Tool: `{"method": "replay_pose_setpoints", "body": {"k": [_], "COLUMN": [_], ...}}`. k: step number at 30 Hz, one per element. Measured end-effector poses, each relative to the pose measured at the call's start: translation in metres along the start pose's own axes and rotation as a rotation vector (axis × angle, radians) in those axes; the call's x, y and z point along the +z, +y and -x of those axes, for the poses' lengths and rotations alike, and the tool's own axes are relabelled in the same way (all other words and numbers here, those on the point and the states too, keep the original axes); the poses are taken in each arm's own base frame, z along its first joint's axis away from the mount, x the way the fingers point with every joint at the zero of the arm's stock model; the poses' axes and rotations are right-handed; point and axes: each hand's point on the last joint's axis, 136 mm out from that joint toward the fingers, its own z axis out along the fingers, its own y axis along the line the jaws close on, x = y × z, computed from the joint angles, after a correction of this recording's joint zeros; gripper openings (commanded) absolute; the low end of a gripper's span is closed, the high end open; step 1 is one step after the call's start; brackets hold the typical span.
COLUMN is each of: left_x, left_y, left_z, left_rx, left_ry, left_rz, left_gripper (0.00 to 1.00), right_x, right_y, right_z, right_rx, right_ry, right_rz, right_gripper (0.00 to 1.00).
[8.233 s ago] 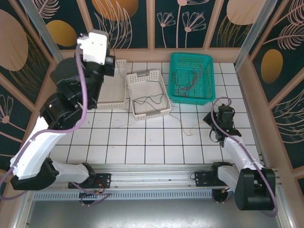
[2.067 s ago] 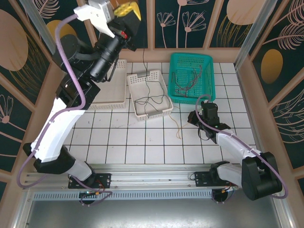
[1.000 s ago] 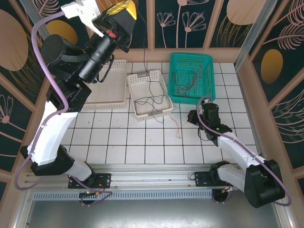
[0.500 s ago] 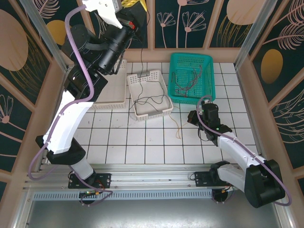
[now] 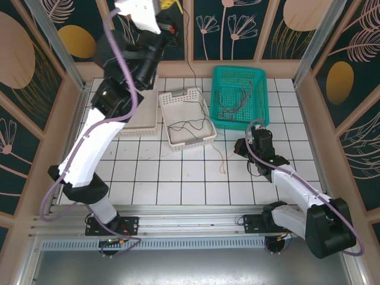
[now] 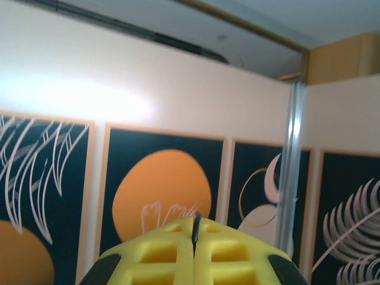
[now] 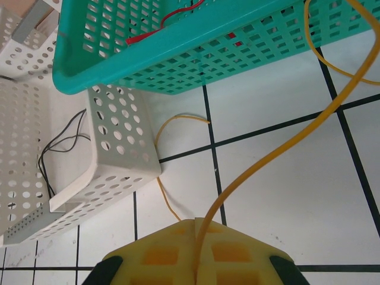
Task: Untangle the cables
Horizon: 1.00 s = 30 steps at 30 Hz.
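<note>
We hold our left arm [image 5: 89, 148] stretched tall up the left of the overhead frame, white links climbing from the base at lower left to the top edge. There the left tool [image 5: 168, 5] is raised high, yellow fingers [image 6: 160, 255] pressed flat together. Our right arm [image 5: 297, 184] lies low at lower right, bent toward centre, the right tool [image 5: 242, 146] pointing left, its fingers [image 7: 160, 252] likewise closed tight
</note>
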Motion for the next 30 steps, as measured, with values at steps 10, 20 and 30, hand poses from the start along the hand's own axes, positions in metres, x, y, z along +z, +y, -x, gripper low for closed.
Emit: {"method": "replay_pose_setpoints", "body": {"k": [10, 20, 30], "left_x": [0.038, 0.028, -0.014], "left_y": [0.037, 0.062, 0.079], "left_z": [-0.145, -0.198, -0.33], "left_rx": [0.106, 0.16, 0.213], "left_ry": [0.254, 0.355, 0.628], "left_rz": [0.108, 0.195, 0.227], "left_gripper": [0.0, 0.0, 0.0], "right_x": [-0.005, -0.005, -0.017], "right_y": [-0.003, -0.004, -0.001], "right_z": [-0.002, -0.002, 0.001], "right_rx": [-0.002, -0.003, -0.011], "right_ry": [-0.013, -0.015, -0.026], "right_rz": [-0.002, -0.006, -0.001], "right_gripper": [0.0, 0.0, 0.0]}}
